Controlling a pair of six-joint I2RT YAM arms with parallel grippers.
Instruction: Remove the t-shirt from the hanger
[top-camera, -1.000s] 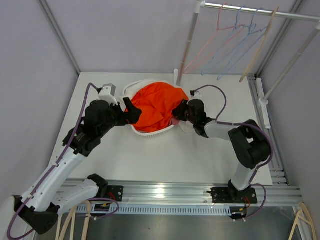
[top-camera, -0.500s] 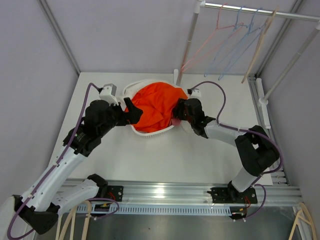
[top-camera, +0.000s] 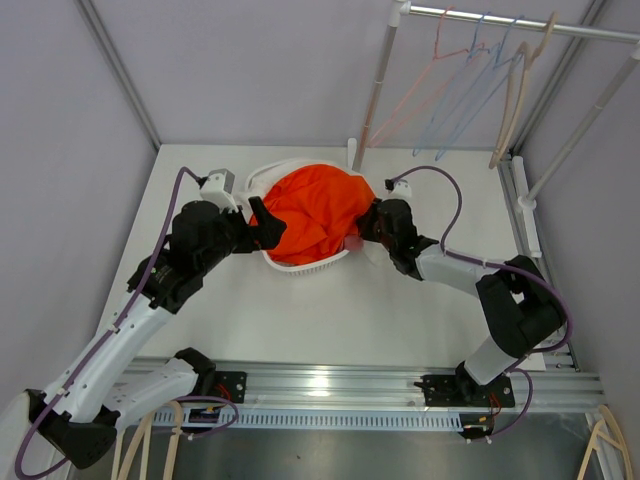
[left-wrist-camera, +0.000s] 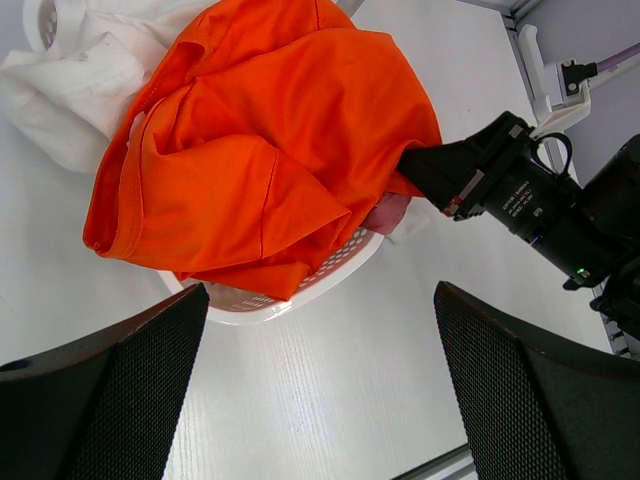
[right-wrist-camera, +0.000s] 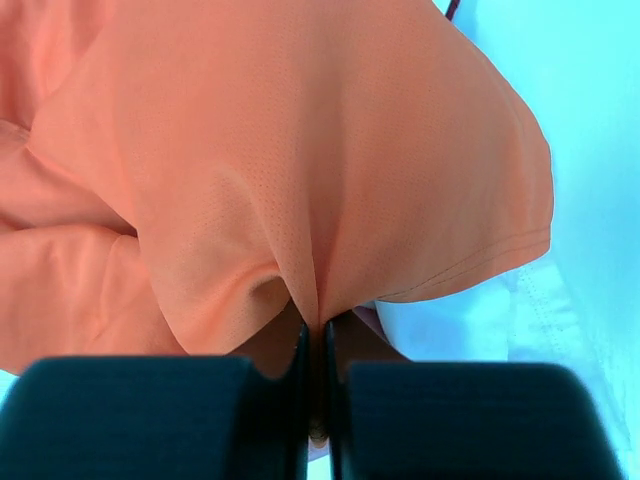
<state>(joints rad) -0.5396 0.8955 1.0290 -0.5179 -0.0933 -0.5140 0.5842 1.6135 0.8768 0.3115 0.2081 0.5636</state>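
An orange t-shirt (top-camera: 315, 210) lies bunched in a white basket (top-camera: 300, 262) at the table's back middle; it also shows in the left wrist view (left-wrist-camera: 260, 150) and the right wrist view (right-wrist-camera: 300, 150). My right gripper (top-camera: 362, 225) is shut on a fold of the t-shirt at its right edge (right-wrist-camera: 318, 320). My left gripper (top-camera: 268, 222) is open at the basket's left side, its fingers (left-wrist-camera: 90, 400) over bare table. No hanger shows inside the shirt.
A clothes rail (top-camera: 520, 22) at the back right carries several empty hangers (top-camera: 470, 85). White cloth (left-wrist-camera: 70, 80) lies in the basket under the shirt. The basket rim (left-wrist-camera: 330, 275) shows in the left wrist view.
The right arm has shifted slightly to the right and its gripper has just closed on the shirt fold. The hangers on the rail have swung a little. The left arm has hardly moved.
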